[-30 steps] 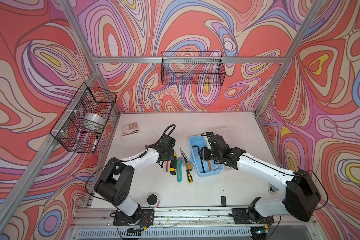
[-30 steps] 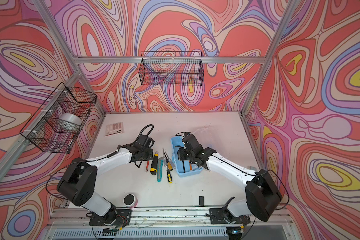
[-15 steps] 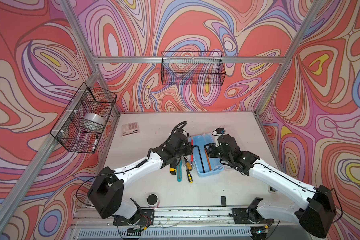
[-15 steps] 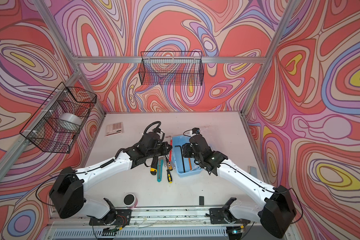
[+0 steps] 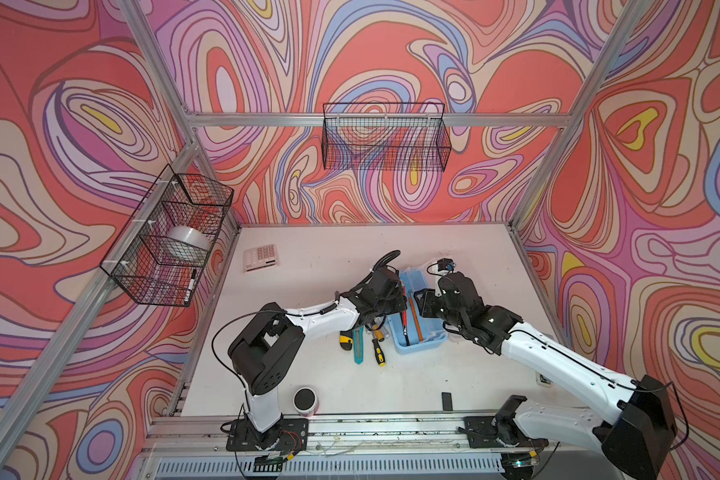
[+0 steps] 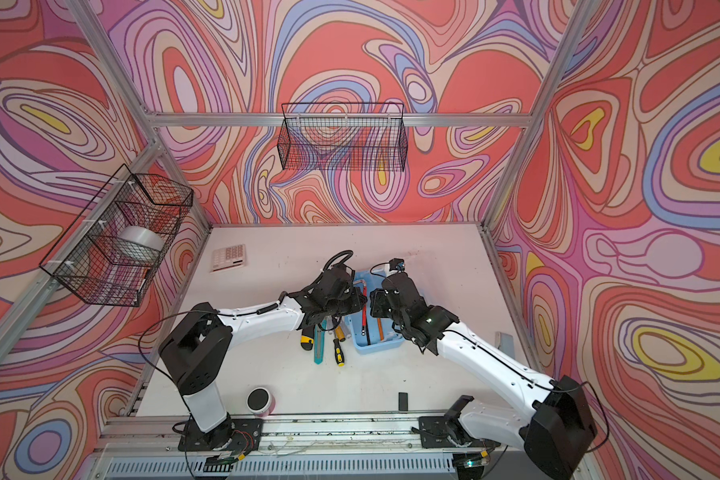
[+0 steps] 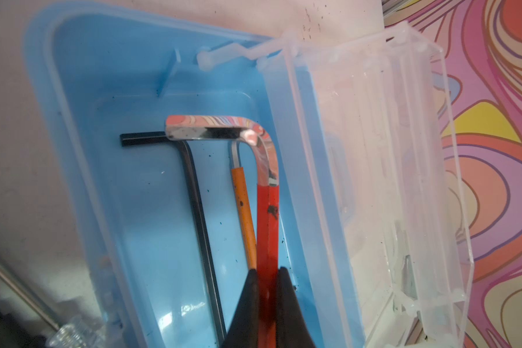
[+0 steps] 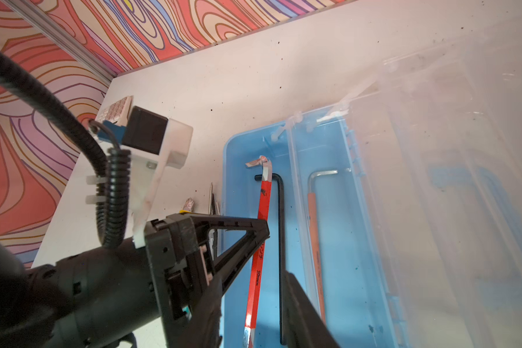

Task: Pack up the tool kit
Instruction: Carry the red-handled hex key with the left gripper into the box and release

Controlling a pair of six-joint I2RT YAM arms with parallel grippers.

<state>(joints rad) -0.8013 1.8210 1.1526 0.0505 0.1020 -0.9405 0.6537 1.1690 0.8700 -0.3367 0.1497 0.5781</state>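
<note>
The light blue case (image 5: 417, 351) (image 7: 103, 150) lies mid-table, its clear lid (image 7: 374, 150) (image 8: 434, 180) raised along its right side. My left gripper (image 7: 267, 271) (image 5: 398, 297) is shut on a red hex key (image 7: 267, 217) (image 8: 261, 241) and holds it over the case's inside. A black hex key (image 7: 199, 211) and an orange one (image 7: 246, 217) lie in the case. My right gripper (image 8: 252, 274) (image 5: 422, 299) hangs over the case by the lid's edge with its jaws apart and grips nothing. A yellow-black knife (image 5: 346, 338), a teal knife (image 5: 358, 347) and a screwdriver (image 5: 377, 353) lie to the left of the case.
A pink-white calculator (image 5: 260, 257) sits at the back left. Near the front rail stand a dark-topped cup (image 5: 305, 401) and a small black block (image 5: 446, 401). One wire basket (image 5: 171, 232), on the left wall, holds a tape roll. Another basket (image 5: 385, 137) hangs on the back wall.
My left gripper has travelled right from the tools on the table to above the case, carrying the red hex key. My right gripper has shifted slightly right, toward the lid.
</note>
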